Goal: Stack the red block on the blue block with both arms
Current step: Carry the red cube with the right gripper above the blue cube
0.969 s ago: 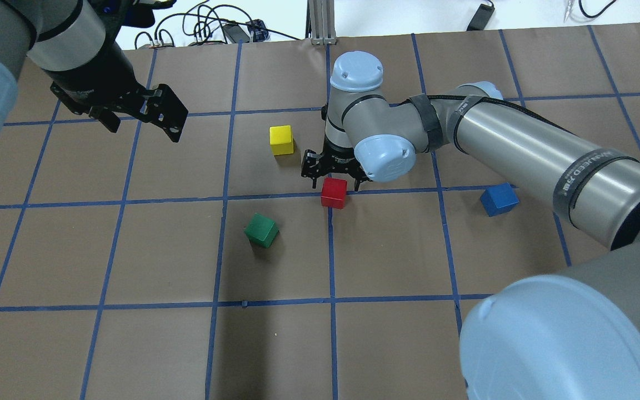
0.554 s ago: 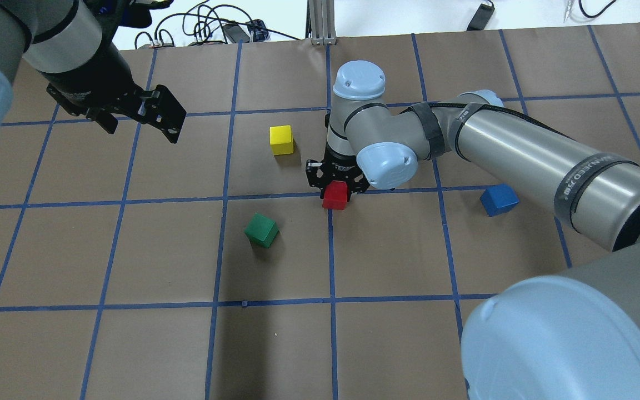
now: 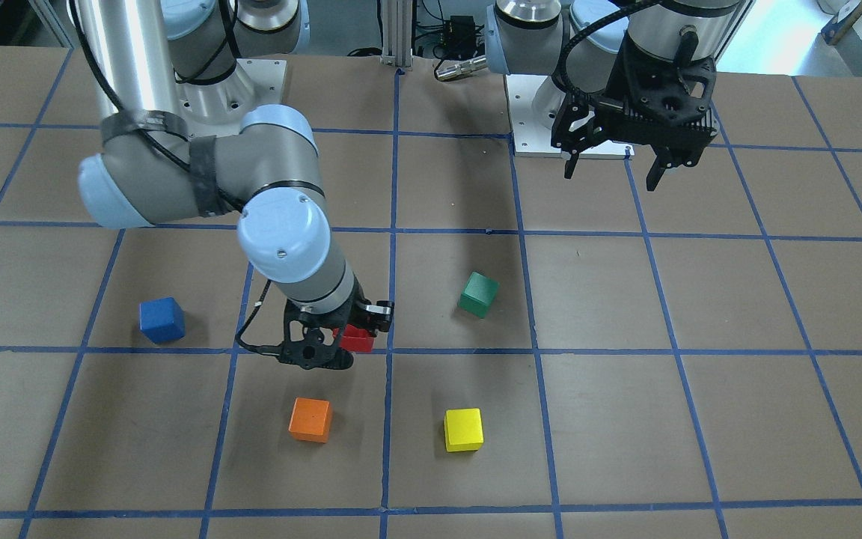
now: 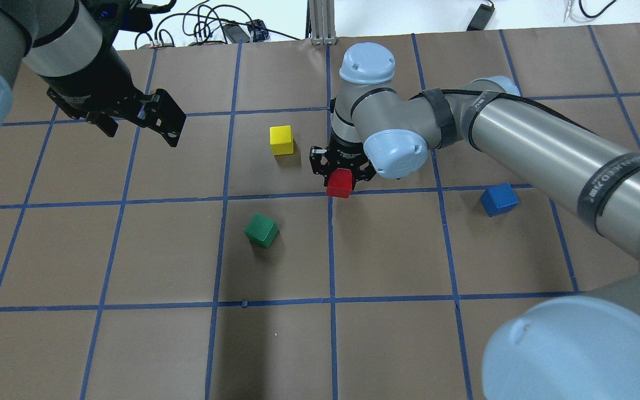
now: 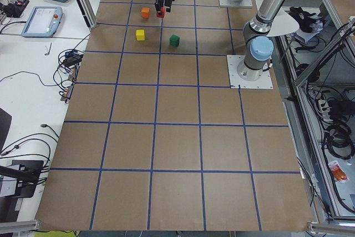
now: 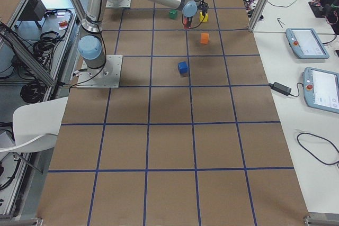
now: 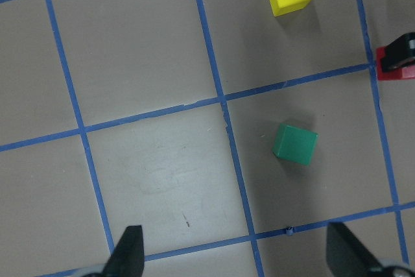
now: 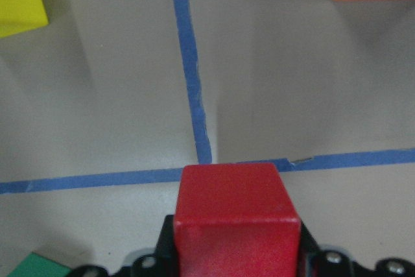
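The right tool (image 4: 341, 176) clamps the red block (image 4: 339, 184) between its fingers at a grid-line crossing near the middle of the desk (image 4: 392, 250). The blue block (image 4: 498, 199) lies well apart, on the robot's right. The left tool (image 3: 612, 177) hangs above the desk — fingers spread, holding nothing.

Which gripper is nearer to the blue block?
Right. The right gripper, holding the red block, is mid-table, the blue block on its right; the left gripper hangs open on the far side.

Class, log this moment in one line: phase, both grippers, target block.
phase: lift | right gripper: shut on red block | left gripper: open, empty | blue block: nothing on it
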Controlling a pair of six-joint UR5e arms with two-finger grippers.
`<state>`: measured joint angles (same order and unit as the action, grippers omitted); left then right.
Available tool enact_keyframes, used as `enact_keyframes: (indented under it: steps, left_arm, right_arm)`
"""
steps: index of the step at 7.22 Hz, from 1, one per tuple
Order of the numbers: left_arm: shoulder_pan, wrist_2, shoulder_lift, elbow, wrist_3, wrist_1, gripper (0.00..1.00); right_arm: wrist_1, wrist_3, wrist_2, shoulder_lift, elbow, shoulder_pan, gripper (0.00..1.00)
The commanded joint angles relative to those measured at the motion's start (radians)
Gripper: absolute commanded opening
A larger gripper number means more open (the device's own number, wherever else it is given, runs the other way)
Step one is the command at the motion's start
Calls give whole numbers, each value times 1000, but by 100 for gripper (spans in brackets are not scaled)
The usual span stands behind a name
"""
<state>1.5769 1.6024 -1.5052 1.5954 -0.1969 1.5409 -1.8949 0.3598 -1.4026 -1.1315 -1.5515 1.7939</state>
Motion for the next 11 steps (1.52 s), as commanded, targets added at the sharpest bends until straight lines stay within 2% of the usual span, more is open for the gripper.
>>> enact_keyframes:
  steps: [1,2,3,6,9,11]
  left_arm:
    - [0,-1,0,0,2,1,100]
    - [0,-1,2,0,2,1,100]
    - [0,-1,2,0,2,-1,100]
    - [0,-9,-3,-2,-1,-10,100]
    - [-1,-10,-3,0,-4,-10,100]
    - [-1,-7,-3,1,-4,-10,100]
  right_arm:
    - [230,-189,-31,-97,54,-120,0]
    - [250,-265,-120,-115,41,-172,0]
    - [273,-366,-165,-129,27,-206,0]
    - [266,-604,-173,-163,-47,-292,0]
    - [263,-856,-168,-163,-84,-436,0]
    - [147,-913,-167,-163,-136,-456,0]
